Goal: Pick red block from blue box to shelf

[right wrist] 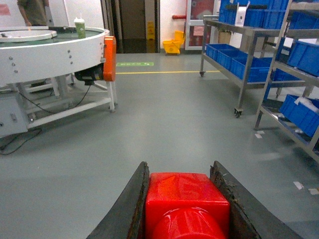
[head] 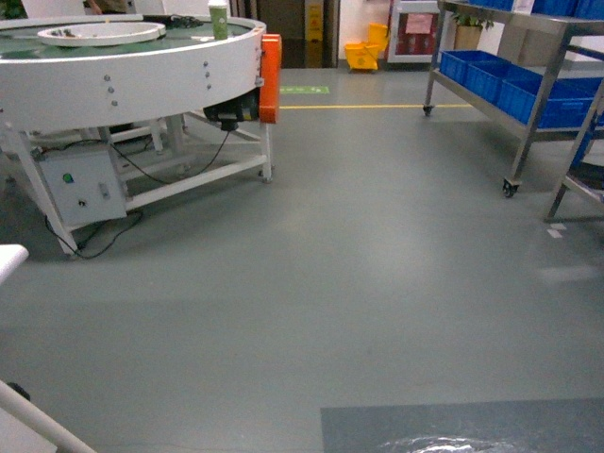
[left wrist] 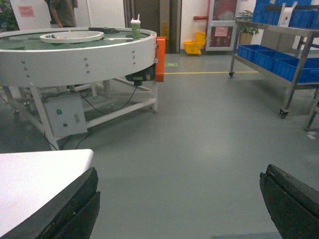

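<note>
In the right wrist view the glossy red block (right wrist: 184,199) fills the gap between the dark fingers, its round stud facing the camera. My right gripper (right wrist: 180,168) is shut on it, held above the grey floor. My left gripper (left wrist: 180,173) is open, with only floor between its wide-apart fingers (left wrist: 75,204). The steel shelf (head: 543,90) stands at the far right on castors, also in the left wrist view (left wrist: 299,64) and the right wrist view (right wrist: 247,64). Blue boxes are in view on the steel shelves. Neither gripper shows in the head view.
A round white conveyor table (head: 123,80) with an orange guard (head: 271,75) and a control box (head: 80,184) stands at the left, cables on the floor. Dark blue crates (head: 528,90) sit on the racks. A second rack (right wrist: 294,109) is nearer right. A white surface (left wrist: 35,184) lies beside the left fingers.
</note>
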Tool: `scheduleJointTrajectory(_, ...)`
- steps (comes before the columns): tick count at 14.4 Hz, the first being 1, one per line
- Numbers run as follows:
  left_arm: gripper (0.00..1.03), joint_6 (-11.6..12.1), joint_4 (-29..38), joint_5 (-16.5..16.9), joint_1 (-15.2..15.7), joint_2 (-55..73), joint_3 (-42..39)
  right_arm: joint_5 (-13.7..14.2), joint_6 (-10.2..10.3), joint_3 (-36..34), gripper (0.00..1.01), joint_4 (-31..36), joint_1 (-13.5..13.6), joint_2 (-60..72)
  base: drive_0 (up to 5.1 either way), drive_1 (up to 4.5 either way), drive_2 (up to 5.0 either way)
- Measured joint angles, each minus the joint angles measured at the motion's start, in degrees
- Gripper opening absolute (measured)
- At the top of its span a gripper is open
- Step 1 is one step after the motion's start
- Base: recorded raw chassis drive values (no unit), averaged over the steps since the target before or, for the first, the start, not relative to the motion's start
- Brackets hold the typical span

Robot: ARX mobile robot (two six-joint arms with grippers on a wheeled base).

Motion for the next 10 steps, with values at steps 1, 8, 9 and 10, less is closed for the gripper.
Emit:
scheduleJointTrajectory(1,0.98,0.0,-0.11,-0.07,0.0,0.0,0.0,-0.02,0.0,0.0,0.28,0.13,0.0,0.0,-0.1,3.79,-4.1)
scheduleJointTrajectory(8,0.98,0.0,-0.15,-0.07,0.0,0.0,0.0,-0.02,0.0,0.0,0.28,0.07,0.0,0.0,0.0,3.92,-3.9)
scheduleJointTrajectory(9,0.98,0.0,-0.15,-0.07,0.0,0.0,0.0,-0.02,0.0,0.0,0.28,0.07,0.0,0.0,0.1,4.0,-3.8)
scheduleJointTrajectory(10,0.98,0.0,-0.17,-0.07,0.0,0.0,0.0,-0.02,0.0,0.0,0.28,0.09,0.0,0.0,0.1,4.0,-3.8)
